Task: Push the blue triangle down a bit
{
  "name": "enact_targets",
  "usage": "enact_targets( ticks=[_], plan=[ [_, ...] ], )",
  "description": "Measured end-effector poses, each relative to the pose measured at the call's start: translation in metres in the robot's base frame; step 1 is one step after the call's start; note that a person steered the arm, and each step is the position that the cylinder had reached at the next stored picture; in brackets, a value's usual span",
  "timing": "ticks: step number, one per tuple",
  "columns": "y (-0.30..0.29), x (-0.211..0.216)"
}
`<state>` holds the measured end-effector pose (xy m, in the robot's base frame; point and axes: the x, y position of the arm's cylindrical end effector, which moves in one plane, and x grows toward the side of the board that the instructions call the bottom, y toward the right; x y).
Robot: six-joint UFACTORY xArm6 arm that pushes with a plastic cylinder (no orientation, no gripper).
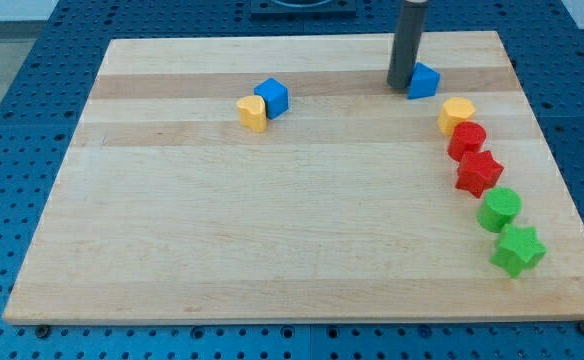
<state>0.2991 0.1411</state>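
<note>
My rod (404, 45) hides the blue triangle's (425, 82) left side and leaves the view's top.

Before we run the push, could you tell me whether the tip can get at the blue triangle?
Probably yes: my tip already sits at the blue triangle, on its left, with nothing between.

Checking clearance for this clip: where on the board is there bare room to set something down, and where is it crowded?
Free: the whole lower-left and centre of the board, below the yellow block and blue cube. Crowded: the view's right edge, where my tip touches the blue triangle above a chain of yellow block, red blocks and green blocks.
</note>
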Motion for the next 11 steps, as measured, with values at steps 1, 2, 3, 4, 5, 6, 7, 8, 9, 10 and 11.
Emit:
enact_targets(
  ticks=[1,2,3,4,5,6,7,8,9,10,11],
  plan=[
    [0.012,0.000],
    [0.012,-0.014],
    [0.013,-0.039],
    [0.034,-0.042],
    [0.042,-0.042],
    [0.042,-0.036],
    [0.042,-0.024],
    [0.042,-0.014],
    [0.042,-0.010],
    [0.042,-0.009],
    [0.043,-0.002]
  ],
)
